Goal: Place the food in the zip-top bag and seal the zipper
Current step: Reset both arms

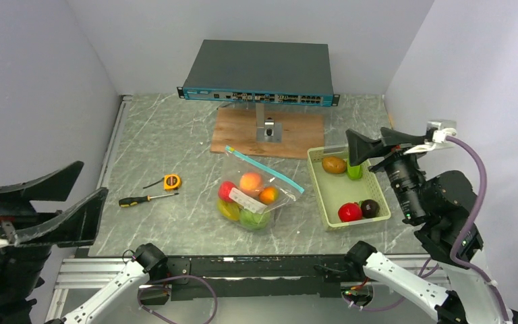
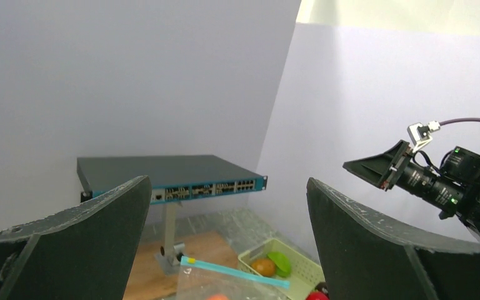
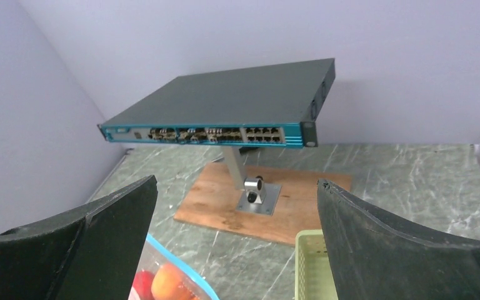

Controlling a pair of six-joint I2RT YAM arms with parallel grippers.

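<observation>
The clear zip-top bag point(image 1: 257, 202) lies mid-table with its teal-blue zipper point(image 1: 267, 170) along the far edge. Inside it are red, peach, orange, yellow and green food point(image 1: 250, 182). More food lies in the pale green tray point(image 1: 318, 189): a brown piece point(image 1: 334, 165), a green one point(image 1: 355, 172), a red one point(image 1: 349, 212) and a dark one point(image 1: 369, 207). My left gripper point(image 1: 93, 181) is open and empty, raised at the near left. My right gripper point(image 1: 371, 138) is open and empty, raised over the tray's far end. The left wrist view shows the zipper point(image 2: 234, 270) and the tray point(image 2: 300, 270). The right wrist view shows the bag point(image 3: 162, 281) and the tray corner point(image 3: 306, 262).
A network switch point(image 1: 256, 71) stands on a post fixed to a wooden board point(image 1: 243, 131) at the back. A yellow tape measure point(image 1: 172, 181) and a screwdriver point(image 1: 145, 199) lie left of the bag. Walls close in the left, right and back.
</observation>
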